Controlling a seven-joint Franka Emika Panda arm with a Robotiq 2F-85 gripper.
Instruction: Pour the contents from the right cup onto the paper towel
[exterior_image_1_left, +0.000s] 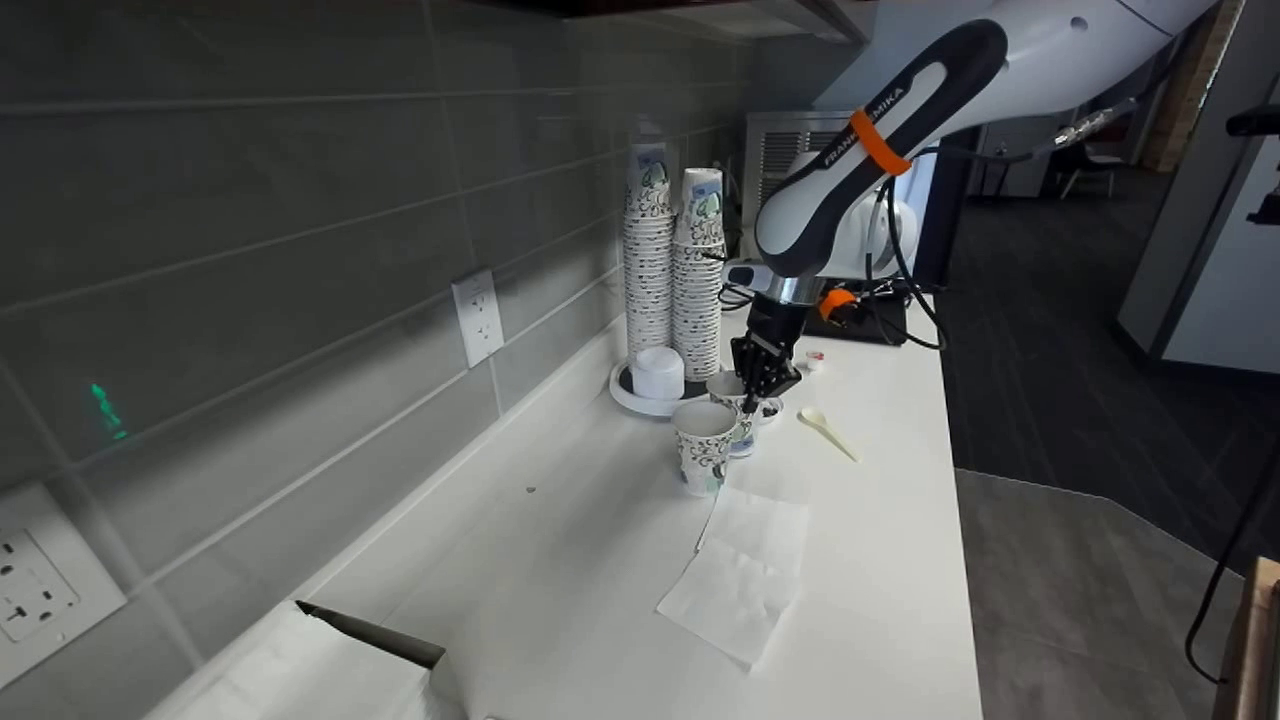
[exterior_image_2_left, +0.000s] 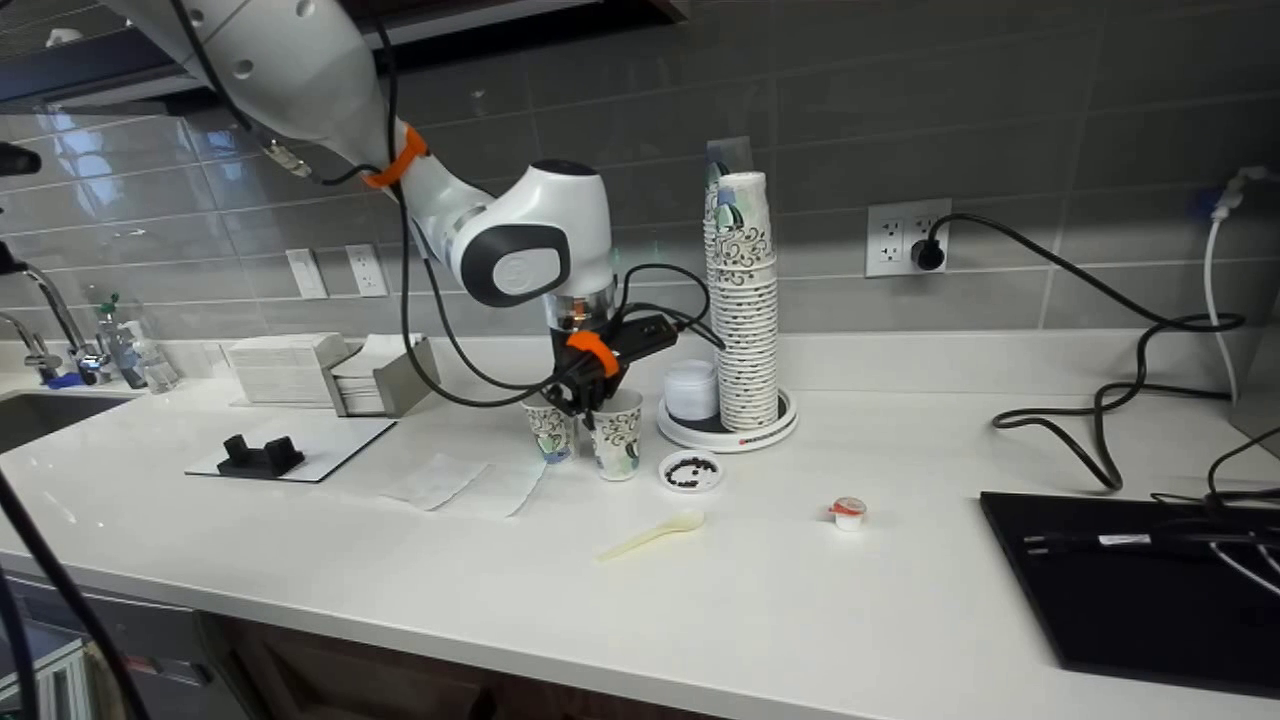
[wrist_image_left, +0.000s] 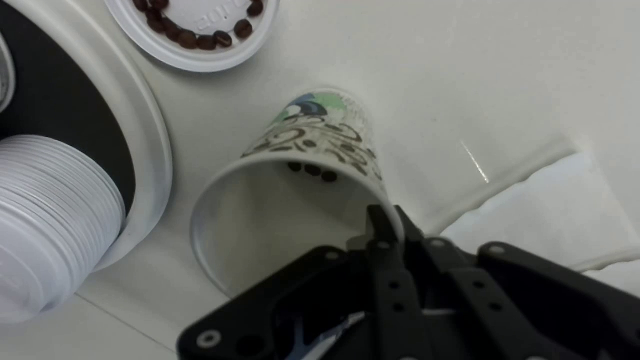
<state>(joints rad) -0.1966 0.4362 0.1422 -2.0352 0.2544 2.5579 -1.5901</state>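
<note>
– What is the biggest thing?
– The white counter (exterior_image_2_left: 760, 610), under the gripper (wrist_image_left: 392, 220) and all around it. Next is the arm (exterior_image_1_left: 1000, 90), above the gripper. Then come the tall cup stacks (exterior_image_1_left: 650, 290), near the gripper.
– And the paper towel (exterior_image_1_left: 735, 590)?
– It lies flat, apart from the gripper, and looks like two sheets. Nothing dark shows on it.
– What does the gripper hold?
– It looks pinched on the rim of the right cup (exterior_image_2_left: 617, 437), one tip inside and one outside. The other cup (exterior_image_1_left: 703, 445) is just beside, on the paper towel's side of the gripper.
– So the grab is done?
– It seems so. The right cup looks upright, right below the gripper. Its bottom touches the counter.
– And the little things?
– A lid (wrist_image_left: 202, 61) with spare beans (wrist_image_left: 187, 39) lies near the gripper, away from the paper towel. The contents (wrist_image_left: 313, 170), at least three dark ones, are in the right cup. So no pour yet: the lift, the move and the tip all seem left.
</note>
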